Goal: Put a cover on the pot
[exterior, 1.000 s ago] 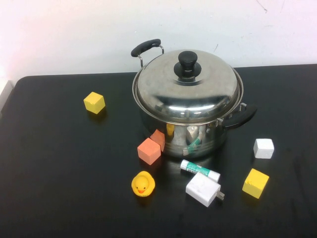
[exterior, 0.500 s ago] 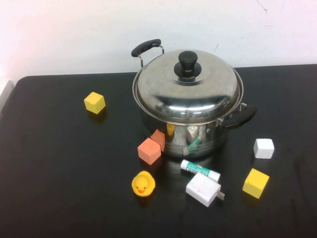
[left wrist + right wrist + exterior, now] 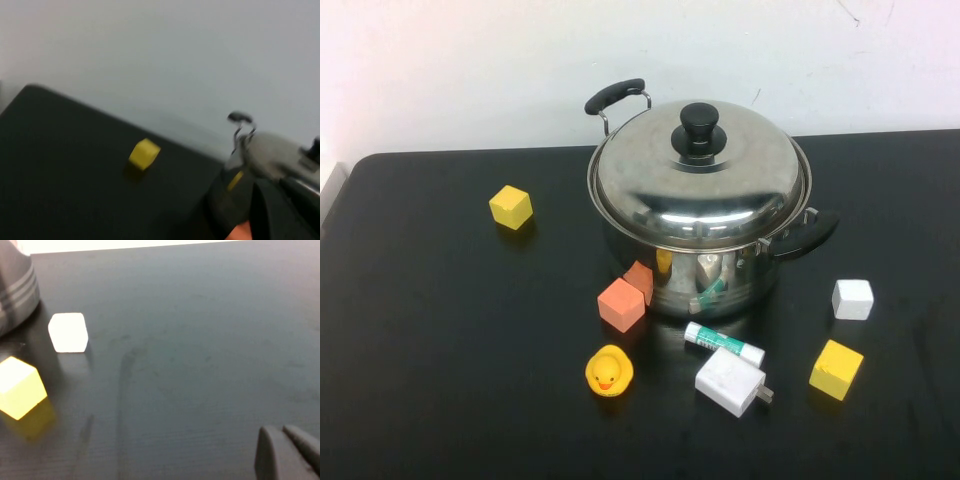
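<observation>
The shiny steel pot with two black side handles stands at the back middle of the black table. The domed steel lid with a black knob sits on its rim. Neither gripper shows in the high view. My left gripper is a dark blur in the left wrist view, held high, short of the pot, with the lid beyond. My right gripper is shut and empty, low over bare table right of the pot's wall.
A yellow block lies left of the pot. An orange block, a rubber duck, a glue stick and a white charger lie in front. A white block and another yellow block lie at the right.
</observation>
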